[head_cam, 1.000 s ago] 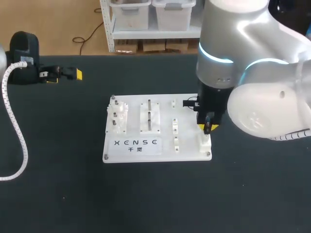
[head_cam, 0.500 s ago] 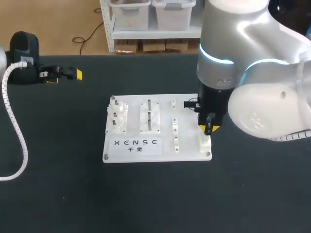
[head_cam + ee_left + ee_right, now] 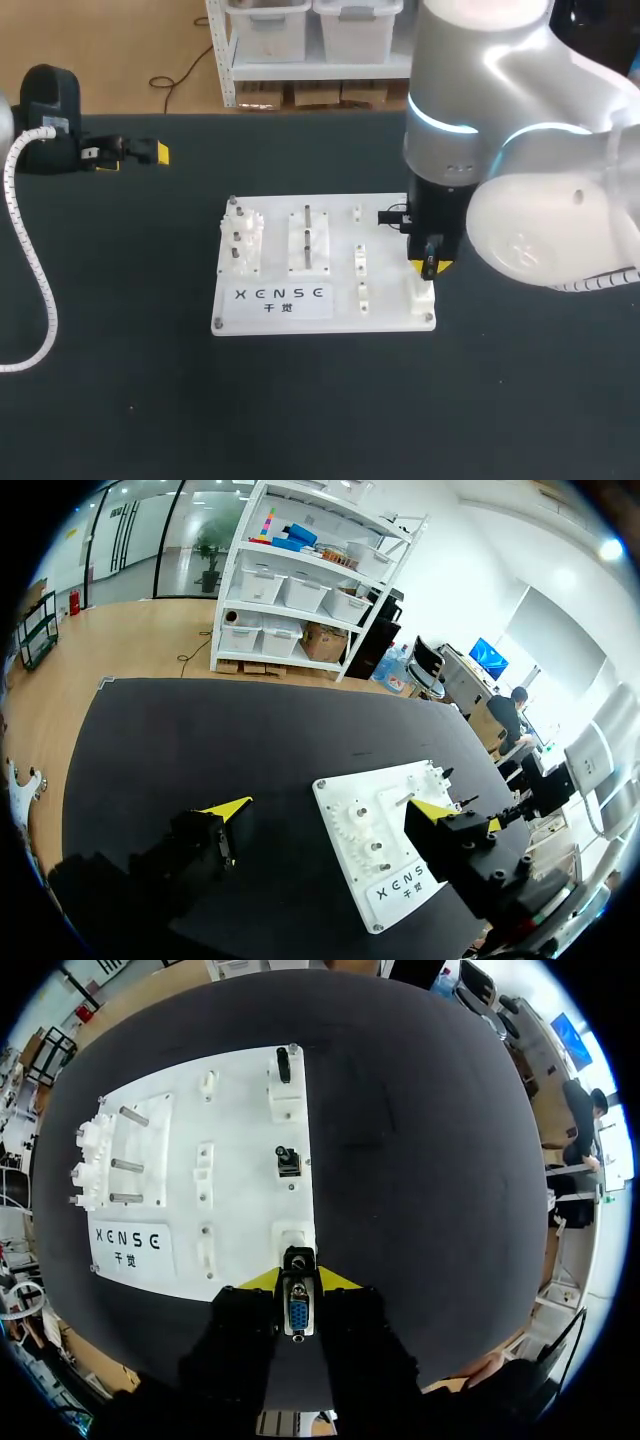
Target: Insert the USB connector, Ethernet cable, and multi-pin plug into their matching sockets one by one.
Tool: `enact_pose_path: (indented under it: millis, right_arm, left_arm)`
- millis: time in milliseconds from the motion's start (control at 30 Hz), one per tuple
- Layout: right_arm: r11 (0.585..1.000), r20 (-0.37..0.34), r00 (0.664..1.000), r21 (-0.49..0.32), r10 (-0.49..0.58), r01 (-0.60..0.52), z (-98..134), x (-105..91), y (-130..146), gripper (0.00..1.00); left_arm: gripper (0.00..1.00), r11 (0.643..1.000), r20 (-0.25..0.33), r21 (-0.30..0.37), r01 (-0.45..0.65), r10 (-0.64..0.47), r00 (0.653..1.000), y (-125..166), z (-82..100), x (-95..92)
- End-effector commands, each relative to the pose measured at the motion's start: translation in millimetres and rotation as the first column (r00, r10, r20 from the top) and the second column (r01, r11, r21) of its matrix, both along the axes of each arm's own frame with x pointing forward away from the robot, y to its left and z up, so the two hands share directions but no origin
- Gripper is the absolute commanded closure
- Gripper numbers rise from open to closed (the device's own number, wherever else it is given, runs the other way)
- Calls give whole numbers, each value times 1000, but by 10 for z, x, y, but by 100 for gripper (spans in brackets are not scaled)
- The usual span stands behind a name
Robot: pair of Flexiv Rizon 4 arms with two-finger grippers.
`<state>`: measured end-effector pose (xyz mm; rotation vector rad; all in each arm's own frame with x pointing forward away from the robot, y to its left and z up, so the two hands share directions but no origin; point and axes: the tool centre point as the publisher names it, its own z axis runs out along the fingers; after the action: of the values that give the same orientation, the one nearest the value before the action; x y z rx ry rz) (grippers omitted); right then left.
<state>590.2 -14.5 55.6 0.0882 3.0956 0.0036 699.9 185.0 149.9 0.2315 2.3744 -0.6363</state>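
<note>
In the right wrist view my right gripper (image 3: 298,1282) is shut on the multi-pin plug (image 3: 298,1312), a black connector with a blue pin face. Just ahead of it, at the near right corner of the white socket board (image 3: 240,1210), is a white socket (image 3: 293,1235). Further along the same board edge two dark plugs (image 3: 288,1161) (image 3: 283,1064) sit in their sockets. From the head view, the right gripper (image 3: 431,264) hangs over that corner socket (image 3: 419,292). My left gripper (image 3: 135,157) rests far left of the board (image 3: 385,300), open and holding nothing.
The board carries upright metal pegs (image 3: 308,232) and white gear-like parts (image 3: 245,240) on its left half, plus small white clips (image 3: 360,262) in the middle. A white coiled cable (image 3: 40,280) runs down the table's left side. Dark tabletop (image 3: 320,400) surrounds the board.
</note>
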Motion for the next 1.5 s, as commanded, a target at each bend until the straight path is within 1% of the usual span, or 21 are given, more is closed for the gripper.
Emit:
enact_pose_path:
  millis: [33,367,867,1333,1500]
  right_arm:
    - [1000,3,1000,-2,0,0,-35,-6,14,100]
    - [1000,2,1000,2,4,-4,-32,3,35,100]
    - [1000,-1,1000,-14,3,-3,-88,12,47,100]
    - [1000,4,1000,-22,-4,4,-123,39,44,100]
    - [1000,16,1000,-22,-8,9,-124,31,55,100]
  left_arm:
    - [0,1000,0,0,0,0,1000,0,0,0]
    - [0,1000,0,0,0,0,1000,0,0,0]
    - [0,1000,0,0,0,0,1000,0,0,0]
    - [0,1000,0,0,0,0,1000,0,0,0]
    - [0,1000,0,0,0,0,1000,0,0,0]
